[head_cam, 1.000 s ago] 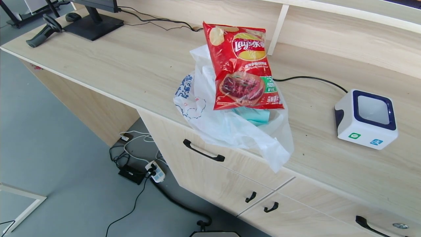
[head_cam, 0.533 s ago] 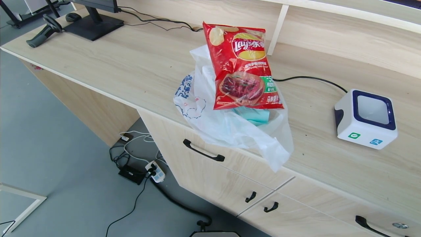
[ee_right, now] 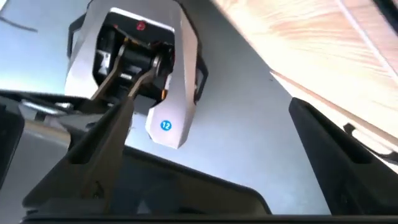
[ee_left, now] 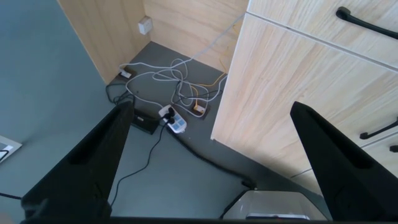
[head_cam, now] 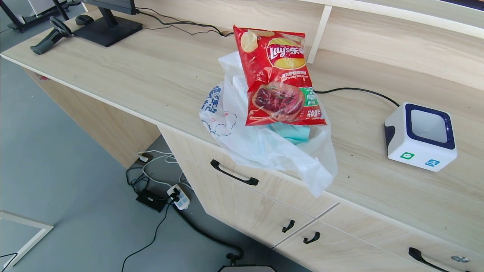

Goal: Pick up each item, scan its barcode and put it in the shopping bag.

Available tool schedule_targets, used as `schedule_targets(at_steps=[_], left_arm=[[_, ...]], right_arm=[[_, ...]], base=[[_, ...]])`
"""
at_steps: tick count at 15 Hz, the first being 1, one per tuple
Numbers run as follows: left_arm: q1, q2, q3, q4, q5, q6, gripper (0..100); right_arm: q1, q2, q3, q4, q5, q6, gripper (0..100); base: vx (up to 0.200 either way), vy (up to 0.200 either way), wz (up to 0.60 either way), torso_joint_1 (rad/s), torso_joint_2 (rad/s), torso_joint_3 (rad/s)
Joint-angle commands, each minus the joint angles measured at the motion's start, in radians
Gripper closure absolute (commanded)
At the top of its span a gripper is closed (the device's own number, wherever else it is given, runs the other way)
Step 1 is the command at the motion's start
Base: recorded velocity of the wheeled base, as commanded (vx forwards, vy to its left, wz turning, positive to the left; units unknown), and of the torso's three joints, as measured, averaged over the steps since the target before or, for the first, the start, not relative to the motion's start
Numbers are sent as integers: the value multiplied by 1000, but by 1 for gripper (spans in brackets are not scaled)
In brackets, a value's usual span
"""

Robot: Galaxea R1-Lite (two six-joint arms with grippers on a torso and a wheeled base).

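**Crisps lie on top of the bag, both hands spread wide and holding nothing**

From the head view, the white shopping bag (head_cam: 257,147) slumps at the front edge of the pale wooden surface (head_cam: 151,75), one loose corner hanging over the drawers. A red bag of crisps (head_cam: 281,75) lies on top of it, tilted a little, with its whole front uncovered. Just under the crisps' lower edge a teal packet (head_cam: 291,133) shows inside the bag. At about 3 o'clock from the bag, well apart from it, sits the white-and-navy barcode scanner (head_cam: 420,136), window facing up, its black cable (head_cam: 355,90) running back toward the crisps. Off at 10 o'clock, at the far corner, there is a black monitor stand (head_cam: 107,28) with a handheld scanner (head_cam: 49,36) lying beside it. Down at 7 o'clock, a power strip (head_cam: 177,194) lies on the grey floor amid tangled leads.

From the left wrist view, the left hand (ee_left: 209,107) is spread wide with nothing between its black fingers (ee_left: 93,162). Past them are the floor, the same power strip (ee_left: 174,121) and the wooden cabinet front (ee_left: 298,81) with a black drawer handle (ee_left: 367,18).

From the right wrist view, the right hand (ee_right: 209,104) is likewise wide apart and holding nothing, with a wooden panel (ee_right: 323,43) above grey floor beyond it.
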Motion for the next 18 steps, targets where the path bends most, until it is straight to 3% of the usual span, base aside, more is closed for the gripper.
schedule_targets(at_steps=[1, 18], left_arm=[[0, 1, 0, 0, 0, 1, 0], [0, 1, 0, 3, 0, 0, 0]], right_arm=[[-150, -136, 0, 0, -1, -5, 0], [-162, -512, -1, 0, -1, 3, 0]], base=[[0, 0, 0, 0, 0, 0], [0, 0, 0, 0, 0, 0]])
